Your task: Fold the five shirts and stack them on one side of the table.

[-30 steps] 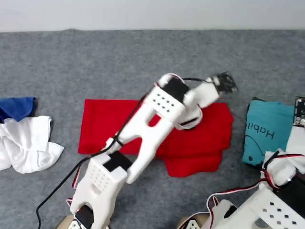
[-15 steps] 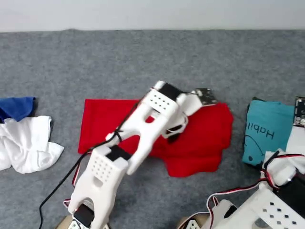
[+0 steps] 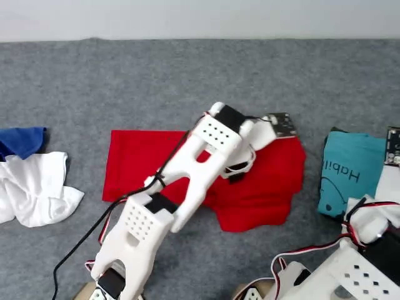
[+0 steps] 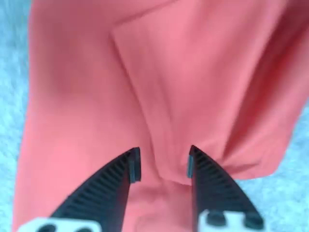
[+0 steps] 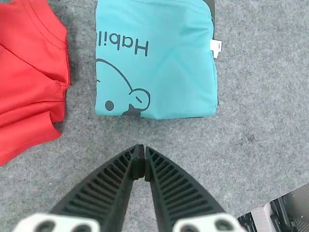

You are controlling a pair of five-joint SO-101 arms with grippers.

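The red shirt [image 3: 262,194] lies in the centre of the high view, partly folded, with its right part bunched. The left gripper [image 4: 161,162] hangs just above it, jaws moderately apart astride a raised crease and holding nothing. The right gripper [image 5: 139,162] is closed and empty over the grey table [image 3: 156,81], near the teal shirt [image 3: 350,172], which is folded at the right edge. A dark edge beneath it may be another folded shirt. A white shirt [image 3: 37,190] and a blue shirt [image 3: 19,140] lie crumpled at the left edge, so at least those two remain, plus the red one.
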